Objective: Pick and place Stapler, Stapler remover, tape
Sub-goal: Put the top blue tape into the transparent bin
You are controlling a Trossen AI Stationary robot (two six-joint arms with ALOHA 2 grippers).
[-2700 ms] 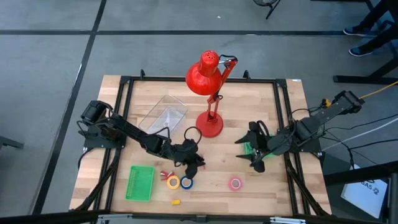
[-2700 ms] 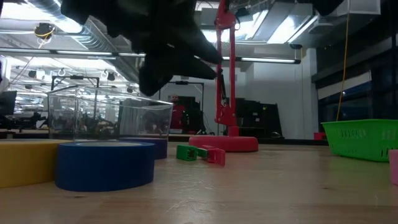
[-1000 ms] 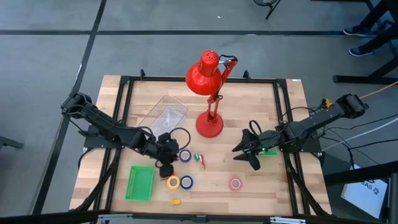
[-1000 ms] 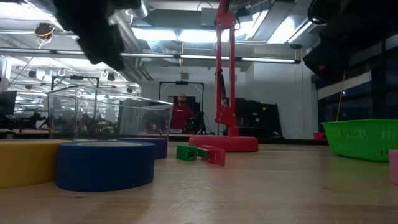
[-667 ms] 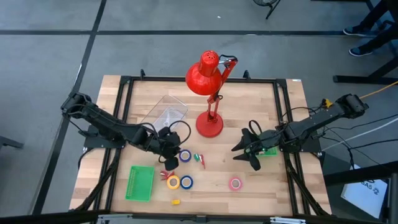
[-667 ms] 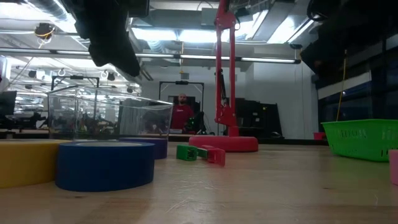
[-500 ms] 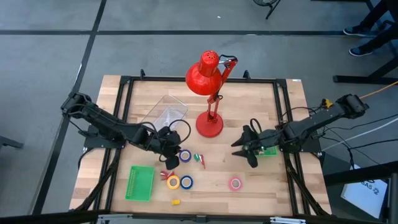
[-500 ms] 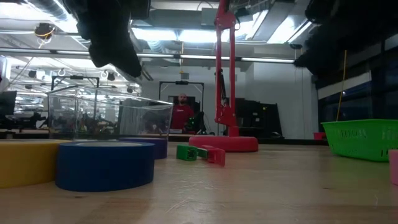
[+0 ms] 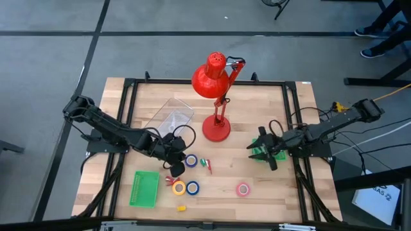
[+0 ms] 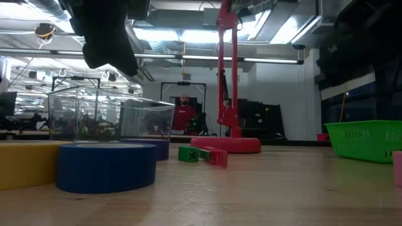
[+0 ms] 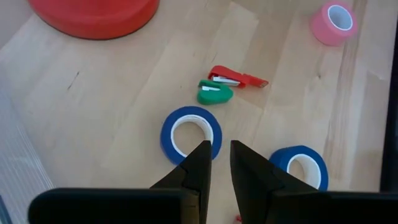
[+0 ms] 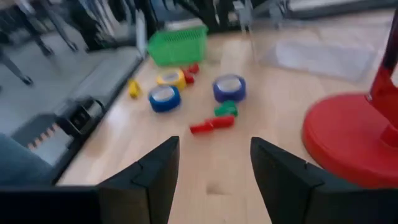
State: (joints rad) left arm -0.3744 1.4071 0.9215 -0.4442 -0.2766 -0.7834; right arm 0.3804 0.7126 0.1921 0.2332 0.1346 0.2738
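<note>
**Claw positions over the tape rolls**

The left claw [image 9: 172, 165] hung nearly closed and empty above a blue tape roll [image 11: 191, 133] on the surface [image 9: 257, 115] — another blue roll [image 11: 300, 167] just beside. The right claw [image 9: 268, 154] stood open, near the lamp base [image 9: 216, 130].

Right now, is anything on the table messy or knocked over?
Nothing is spilled or broken. The clear box sits askew to the table's edges, and the tape rolls lie scattered loose near the green basket, not in it.

High view straight down on whole table [image 9: 257, 115], low view level at tabletop, both share red lamp [image 9: 217, 83], left wrist view close above tape rolls [image 11: 191, 134], right wrist view looking across the table at them
</note>
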